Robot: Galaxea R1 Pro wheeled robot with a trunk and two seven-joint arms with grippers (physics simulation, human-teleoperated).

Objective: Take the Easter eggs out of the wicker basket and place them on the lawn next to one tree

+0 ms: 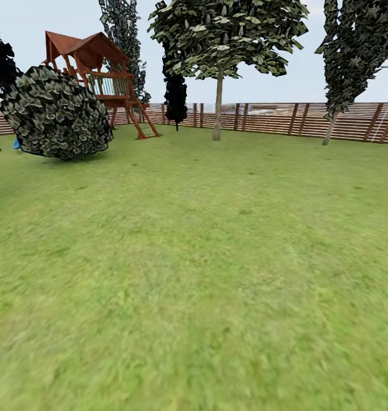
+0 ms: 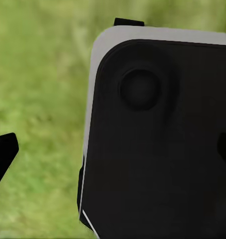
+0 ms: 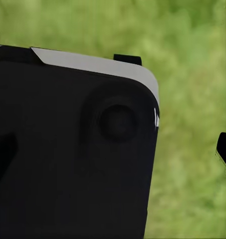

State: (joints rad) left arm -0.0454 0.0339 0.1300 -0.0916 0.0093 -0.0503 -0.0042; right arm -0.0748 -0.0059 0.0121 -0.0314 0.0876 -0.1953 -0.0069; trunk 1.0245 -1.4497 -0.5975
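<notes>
Head view: wide open lawn (image 1: 194, 274) ahead, mottled green, running back to the brown slat fence (image 1: 274, 118) that closes the garden. A tree (image 1: 218, 103) with a slim pale trunk and white-flecked foliage stands near the fence, centre of the view. Another pale-trunked tree stands off at the right by the fence. At the left sits a big round dark bush (image 1: 55, 113), and behind it the red-brown playset (image 1: 99, 74).

Left wrist view: a black, grey-edged robot body panel (image 2: 157, 144) looms close, blurred grass behind it. One dark fingertip (image 2: 3, 154) shows at the edge; the left jaws look apart, nothing between them.

Right wrist view: a similar black panel (image 3: 73, 149), grass beyond, one dark fingertip (image 3: 225, 149) at the edge. Whether these jaws are apart or together, I cannot tell.
</notes>
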